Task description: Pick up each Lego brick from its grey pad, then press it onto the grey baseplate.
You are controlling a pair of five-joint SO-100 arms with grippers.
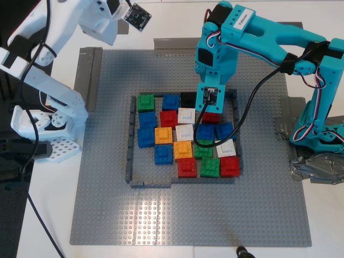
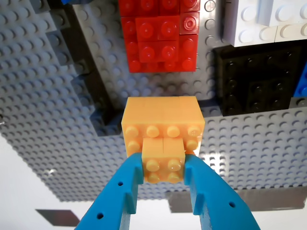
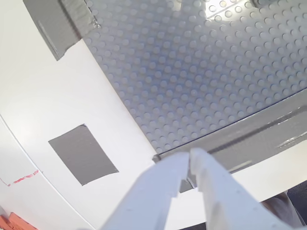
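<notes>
my first claw is clamped on the orange Lego brick by its top knob, poised over the grey baseplate so it can press straight down, while my second claw sits closed and empty off the far left.

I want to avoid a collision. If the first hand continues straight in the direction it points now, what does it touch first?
Probably the grey baseplate, in the bare gap just ahead of the orange brick my first hand holds. The red brick lies further along, and the black brick is off to one side; depth is uncertain.
</notes>
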